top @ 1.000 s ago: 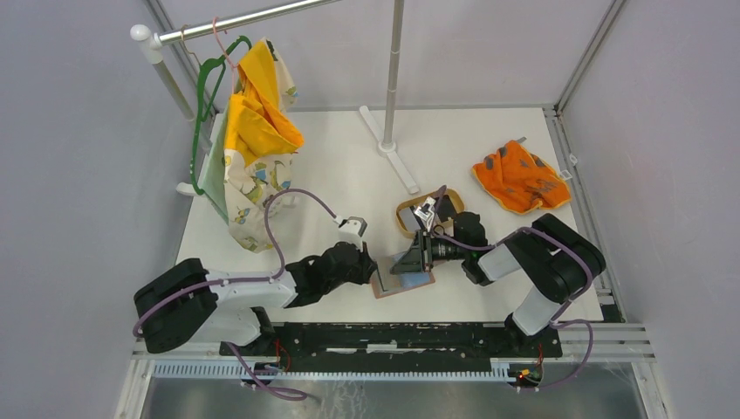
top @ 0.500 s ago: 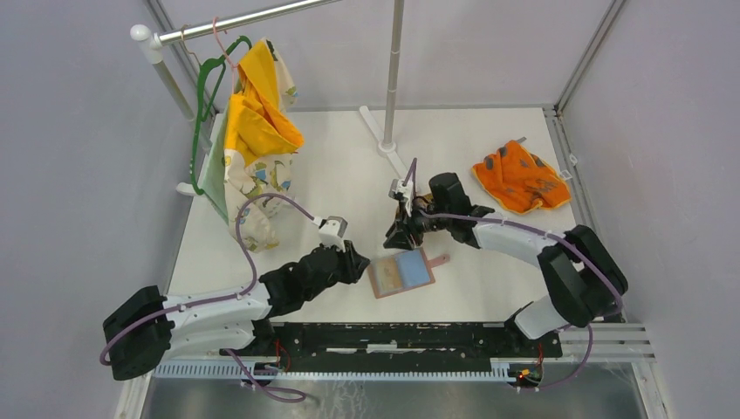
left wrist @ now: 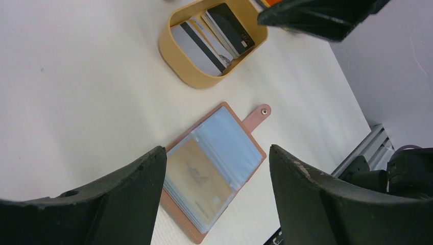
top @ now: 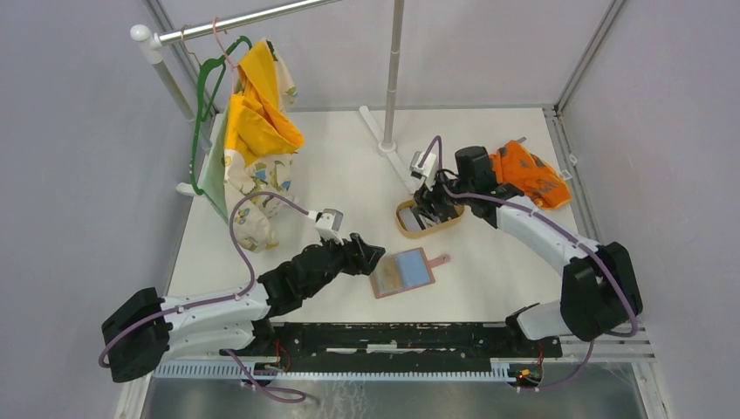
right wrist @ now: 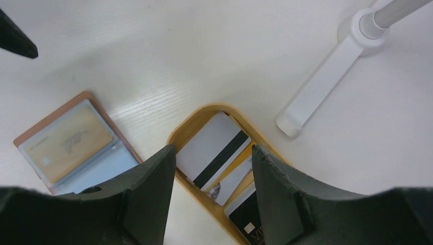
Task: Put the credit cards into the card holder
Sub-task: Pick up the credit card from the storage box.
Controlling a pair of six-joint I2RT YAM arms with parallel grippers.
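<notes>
The card holder (top: 403, 272) lies opened flat near the middle of the near edge of the tabletop (top: 349, 166), pockets facing up and strap tab (left wrist: 258, 113) pointing toward the right edge. This leaves the pocket mouths exposed for loading from above. Its outside is reddish-brown and its pockets are translucent blue-grey. One yellowish card (left wrist: 196, 176) sits in the pocket farther from the tab. The remaining credit cards (right wrist: 212, 150) lie overlapped in the oval wooden tray (left wrist: 196, 80), just beyond the holder toward the far right corner. A white card with a black stripe is uppermost, with a yellow card beneath and a black card at the tray's other end. The right hand (top: 431, 202) hovers over the tray, fingers apart and empty, framing the striped card; it appears set to pick that card. The left hand (top: 373, 254) is at the holder's left side, fingers wide and holding nothing, probably positioned to steady the holder.
</notes>
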